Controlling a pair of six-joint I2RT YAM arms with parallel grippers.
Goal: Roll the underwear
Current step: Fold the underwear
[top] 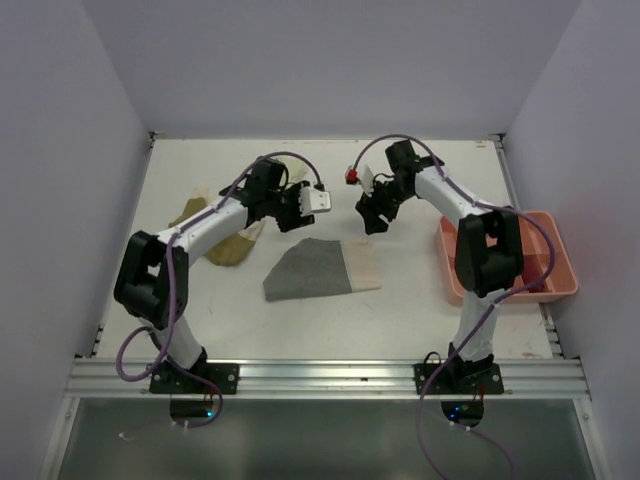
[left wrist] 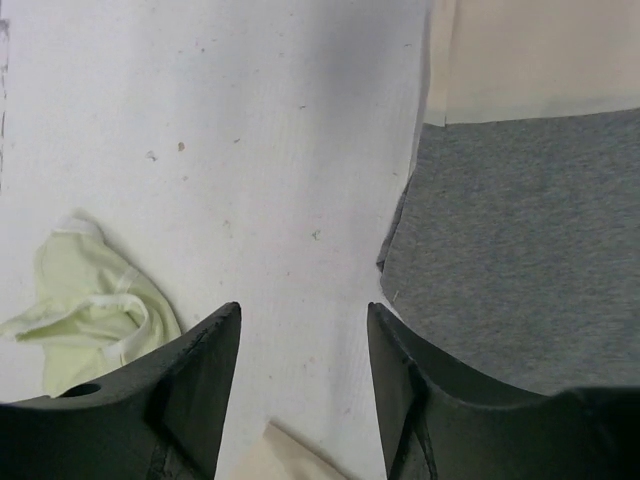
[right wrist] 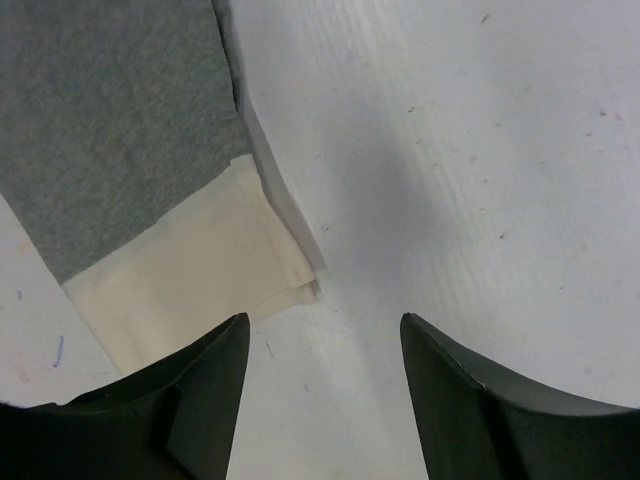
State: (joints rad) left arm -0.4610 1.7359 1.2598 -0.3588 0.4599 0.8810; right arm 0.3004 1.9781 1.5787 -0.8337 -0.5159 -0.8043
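One garment lies flat in the middle of the tabletop (top: 420,315). More underwear (top: 226,247) is heaped to its left, and a tray (top: 560,270) sits at the right edge.

I am working in a robot lab, inside a small test booth. The white worktop (top: 420,320) is shut in by plain pale walls (top: 60,150) on three sides. The left arm (top: 200,235) and the right arm (top: 470,215) are bolted to a metal rail (top: 330,378) at the near edge. Purple cables (top: 125,355) loop off them.
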